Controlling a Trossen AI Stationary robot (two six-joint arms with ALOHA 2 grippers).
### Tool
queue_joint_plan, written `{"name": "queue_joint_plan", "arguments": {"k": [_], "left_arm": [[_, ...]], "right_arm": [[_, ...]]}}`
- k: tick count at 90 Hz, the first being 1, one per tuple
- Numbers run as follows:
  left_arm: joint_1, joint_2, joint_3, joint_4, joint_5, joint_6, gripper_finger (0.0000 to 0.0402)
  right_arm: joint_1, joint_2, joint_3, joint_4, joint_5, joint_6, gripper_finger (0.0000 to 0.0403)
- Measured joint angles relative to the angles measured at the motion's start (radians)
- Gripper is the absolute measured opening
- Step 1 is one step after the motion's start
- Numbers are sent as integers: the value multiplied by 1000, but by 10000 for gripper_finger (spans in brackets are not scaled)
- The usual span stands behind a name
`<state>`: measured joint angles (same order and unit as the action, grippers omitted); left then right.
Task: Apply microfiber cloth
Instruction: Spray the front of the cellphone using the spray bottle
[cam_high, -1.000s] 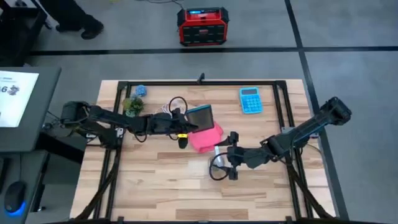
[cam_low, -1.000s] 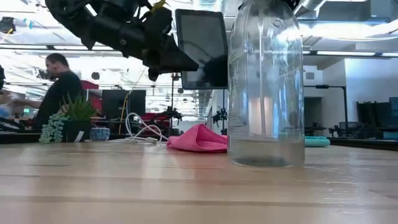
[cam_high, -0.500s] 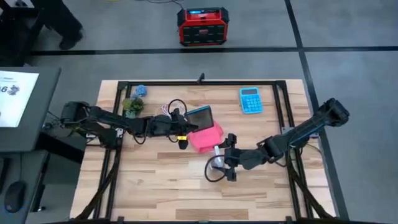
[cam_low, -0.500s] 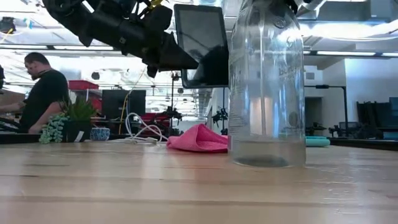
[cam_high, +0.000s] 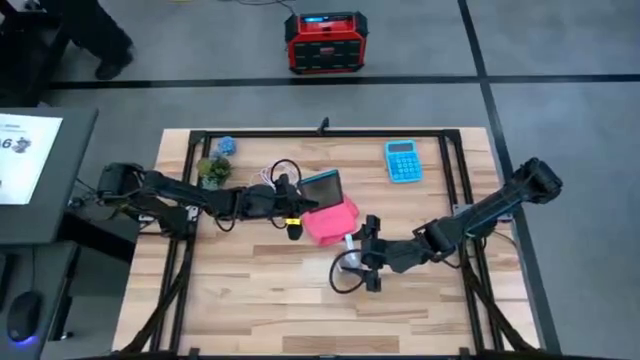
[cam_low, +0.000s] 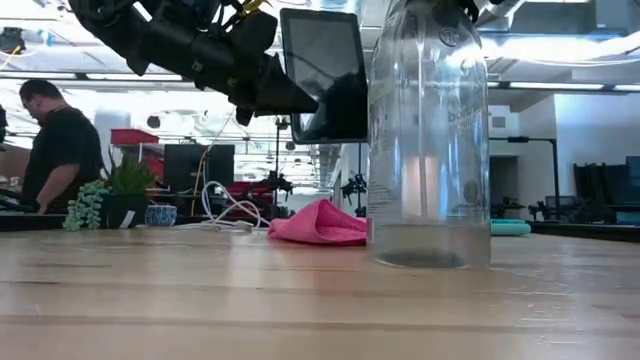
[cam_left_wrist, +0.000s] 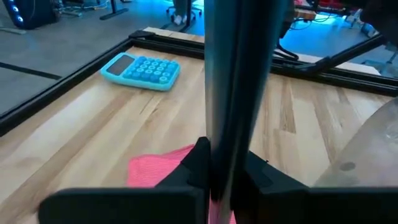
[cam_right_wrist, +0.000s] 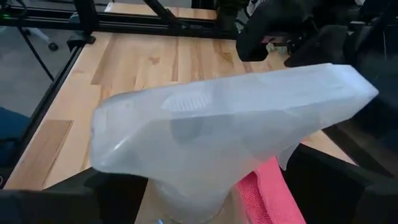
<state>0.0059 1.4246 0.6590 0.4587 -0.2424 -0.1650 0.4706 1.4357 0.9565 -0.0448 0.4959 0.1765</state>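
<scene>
1. Fingers first: my left gripper (cam_high: 293, 207) is clamped on the dark phone (cam_high: 322, 187), holding it up off the bench with its screen tilted, as the low view shows it hanging in the air above the wood.
2. Right below and just to the right-hand side of that grip lies the microfiber cloth (cam_high: 331, 220), a crumpled pink heap near the middle of the bench, a little toward the far edge; the lifted phone overlaps its far corner from above.
3. My right gripper (cam_high: 367, 250) is open around the clear glass bottle (cam_low: 428, 130), which stands upright on the bench just nearer than the cloth.
4. Key relation now: the cloth sits between my two grippers, almost touching distance from either, but only the left one is full. My left gripper is the closer one, nearly over the cloth's edge.
5. Judgement call: the cloth lies untouched on the wood, so wiping has not begun; the open right gripper would have to take the cloth, or the phone would have to come down onto the pink fabric.
6. Farther out, the blue calculator (cam_high: 402, 161) rests near the far right corner, and a small potted plant (cam_high: 213, 170) with a white cable (cam_high: 283, 168) sits toward the far left.
</scene>
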Motion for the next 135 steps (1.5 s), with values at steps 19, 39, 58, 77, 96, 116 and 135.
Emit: {"name": "queue_joint_plan", "arguments": {"k": [19,39,58,77,96,116,135], "left_arm": [[0,0,0,2,-1,4,13],[1,0,0,31,40,74,13],[1,0,0,29,63,110,13],[3,0,0,29,64,110,13],[3,0,0,29,63,109,13],[4,0,0,27,63,109,13],[4,0,0,2,63,109,13]], "right_arm": [[0,0,0,-3,-3,18,310],[0,-1,0,-4,-24,25,306],[0,-1,0,-5,-26,25,306],[0,-1,0,-5,-49,25,306],[-4,-2,1,-2,-117,52,227],[-6,-2,2,-5,-119,74,132],[21,-2,1,-14,-111,57,248]]}}
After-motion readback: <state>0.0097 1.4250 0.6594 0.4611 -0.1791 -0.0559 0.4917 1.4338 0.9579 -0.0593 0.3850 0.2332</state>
